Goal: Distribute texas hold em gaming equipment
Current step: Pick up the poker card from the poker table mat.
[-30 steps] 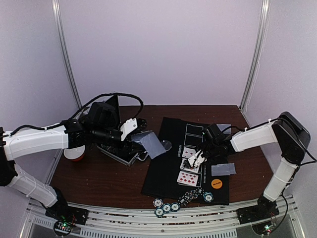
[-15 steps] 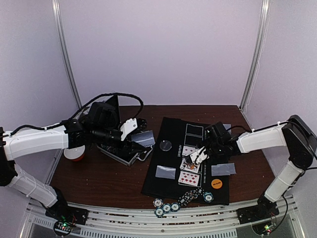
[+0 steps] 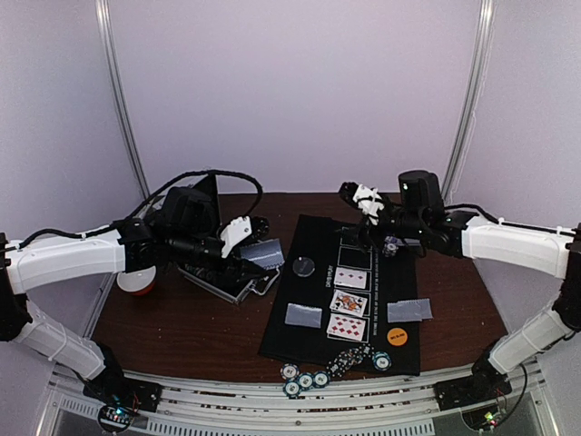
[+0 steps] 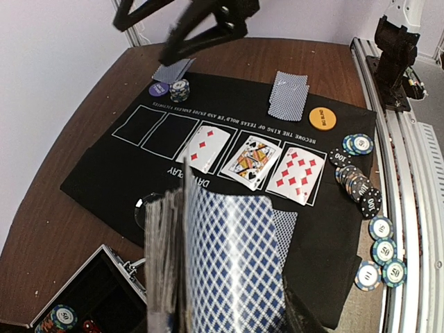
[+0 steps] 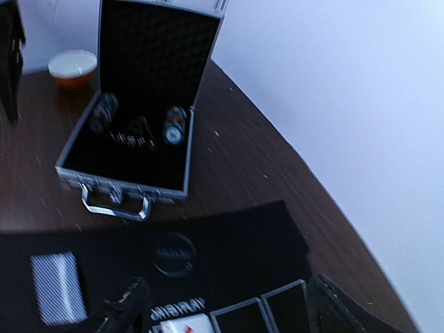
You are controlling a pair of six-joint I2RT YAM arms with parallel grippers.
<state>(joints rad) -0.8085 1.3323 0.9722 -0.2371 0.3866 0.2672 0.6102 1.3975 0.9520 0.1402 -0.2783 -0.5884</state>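
The left claw (image 3: 247, 243) is clenched on a deck of playing cards (image 4: 232, 267). The grey-blue backs show, and the deck stands on its edge in the air. Just beside this claw, under it, the silver case (image 3: 216, 278) lies open on the table (image 3: 182, 327). The red-and-white bowl (image 3: 136, 283) stands behind the claw, on its outer side.

The right claw (image 5: 227, 284) is released: its two fingers (image 5: 128, 305) stand wide apart and nothing is between them. It hangs high over the far edge of the black mat (image 3: 300, 341). Below it and somewhat nearer to the arm bases, three face-up cards (image 3: 349, 302) lie in a row on the mat. A purple disc (image 4: 159, 89) and a small stack of chips (image 4: 180, 89) sit just beside each other, near below this claw, at the far corner of the mat.

Between the two claws the black disc (image 3: 304, 266) lies on the mat. A face-down card (image 3: 304, 315) lies on the near side of the left claw. A face-down pair (image 3: 409, 311) lies well below the right claw, with the orange disc (image 3: 397, 335) just beside it. The loose chips (image 3: 305, 380), teal and dark, lie along the near edge of the mat, well apart from both claws.
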